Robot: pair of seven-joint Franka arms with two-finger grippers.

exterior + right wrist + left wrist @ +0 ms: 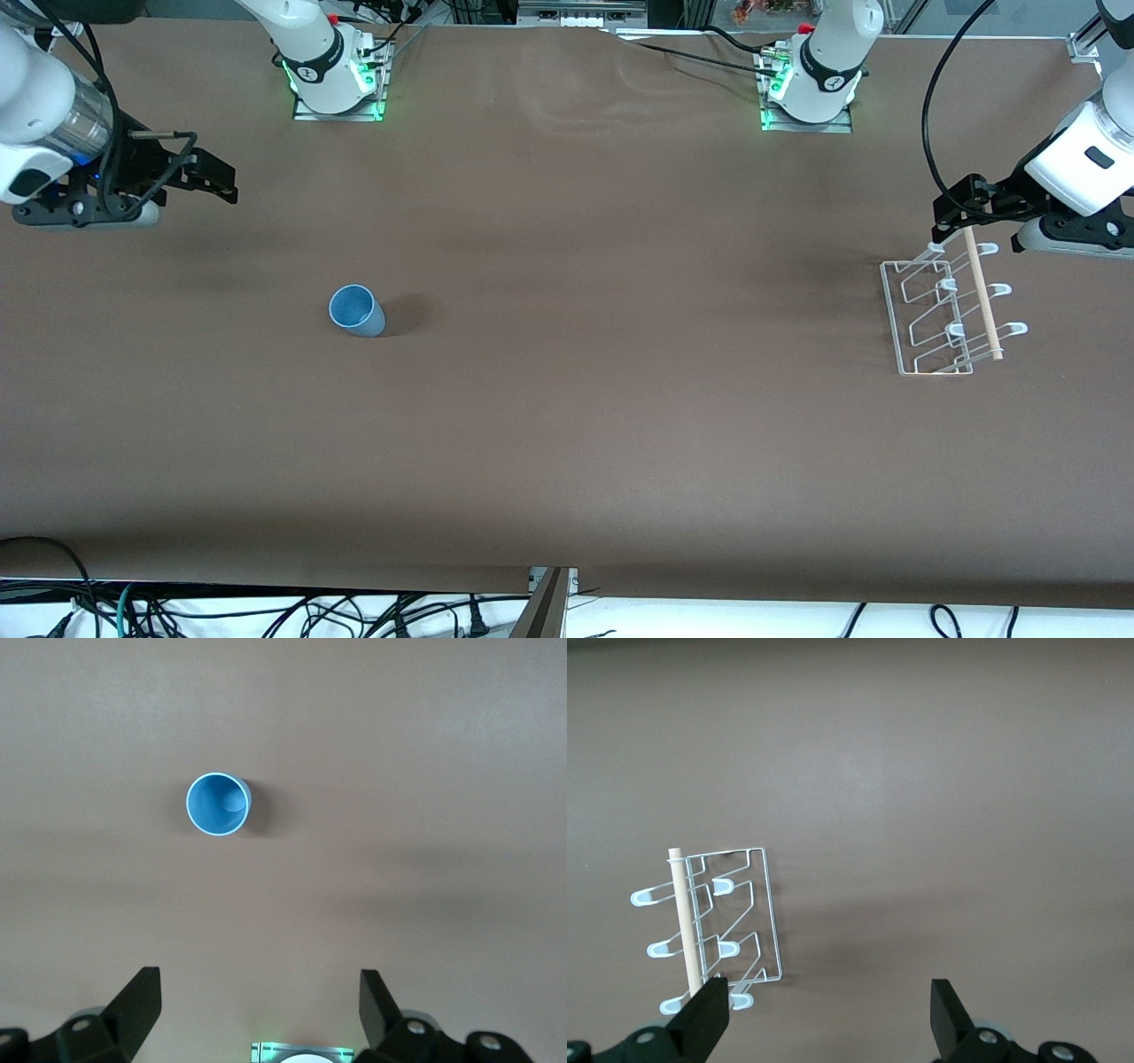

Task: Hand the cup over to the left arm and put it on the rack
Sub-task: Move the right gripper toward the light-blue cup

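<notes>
We see the cup (357, 310) standing upright, mouth up, on the brown table (567, 425), toward the right arm's end and well apart from everything else. The rack (948, 315) sits toward the left arm's end, its dowel (983, 292) lying across the wire loops.

The right gripper (211, 177) hangs above the table at its own end, fingers spread wide and holding nothing; in its wrist view the cup (218, 804) stands apart from both fingers (137, 1003).

The left gripper (952, 208) hovers high above the rack's edge, also wide open and empty, with the rack (731, 921) beside 1 finger (707, 1014).
</notes>
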